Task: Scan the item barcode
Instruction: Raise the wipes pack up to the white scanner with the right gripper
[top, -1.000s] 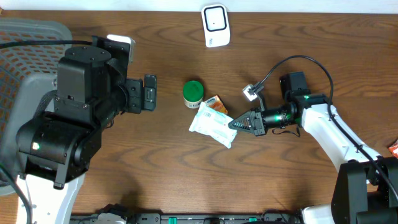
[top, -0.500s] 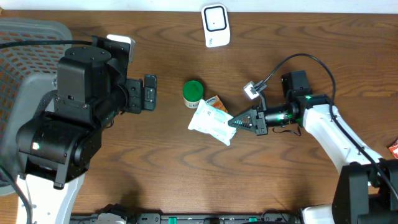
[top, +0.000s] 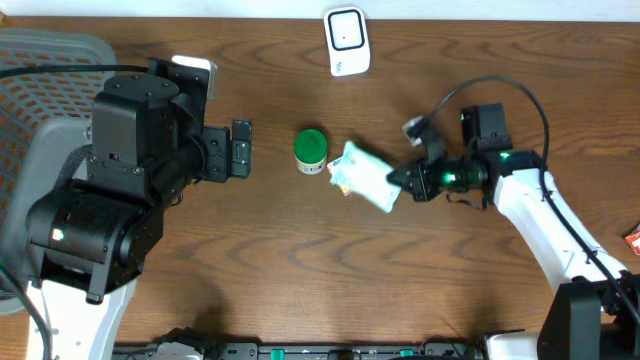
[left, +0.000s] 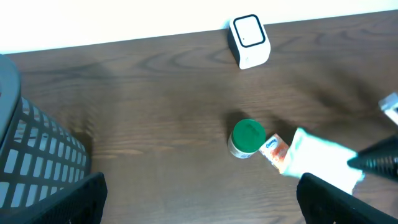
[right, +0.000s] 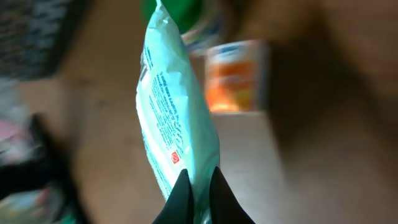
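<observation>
While my right gripper pinches one end of the packet, jaws closed tight, the packet hangs broad side up over the table, just beside a green-lidded jar. It is soft and pale mint, with fine print and a small red mark. My left gripper stands wide, holding nothing. The table is dark wood; a white scanner sits near its far edge, a grey basket at the left.

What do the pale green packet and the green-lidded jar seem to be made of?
Packet: probably thin plastic film, slightly glossy. It has a flat sealed edge, printed text and a soft bend.
Jar: the green lid looks like matte plastic; the body is too small to tell.
</observation>
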